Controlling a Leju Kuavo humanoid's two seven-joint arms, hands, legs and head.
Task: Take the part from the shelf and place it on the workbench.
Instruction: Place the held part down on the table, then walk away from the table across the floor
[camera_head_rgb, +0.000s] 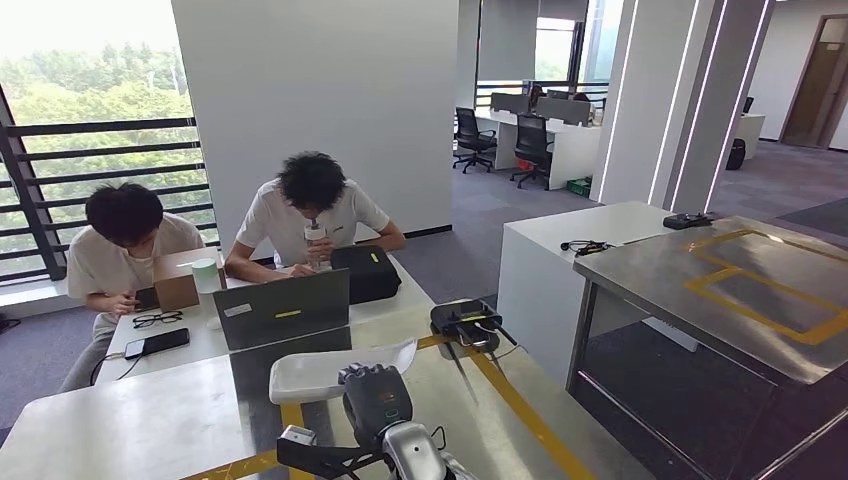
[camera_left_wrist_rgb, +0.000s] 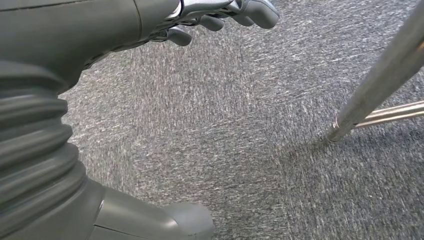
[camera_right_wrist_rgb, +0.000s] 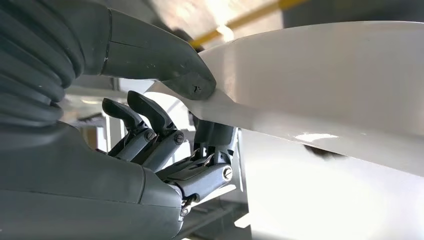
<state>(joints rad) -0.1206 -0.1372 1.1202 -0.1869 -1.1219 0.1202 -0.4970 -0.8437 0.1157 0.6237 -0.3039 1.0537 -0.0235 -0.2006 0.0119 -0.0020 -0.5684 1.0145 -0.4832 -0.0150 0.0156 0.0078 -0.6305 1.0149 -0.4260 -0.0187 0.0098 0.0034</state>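
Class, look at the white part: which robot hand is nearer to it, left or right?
Right. The right robot hand grips the white part at its edge, above the metal table. The left robot hand hangs over grey carpet, holding nothing.

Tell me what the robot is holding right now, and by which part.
The right hand holds the white part by its edge, thumb on one face. The left hand holds nothing.

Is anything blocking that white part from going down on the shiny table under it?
Nothing visible does. The right hand holds the white part over a bare stretch of the steel workbench; the laptop and black device sit farther back.
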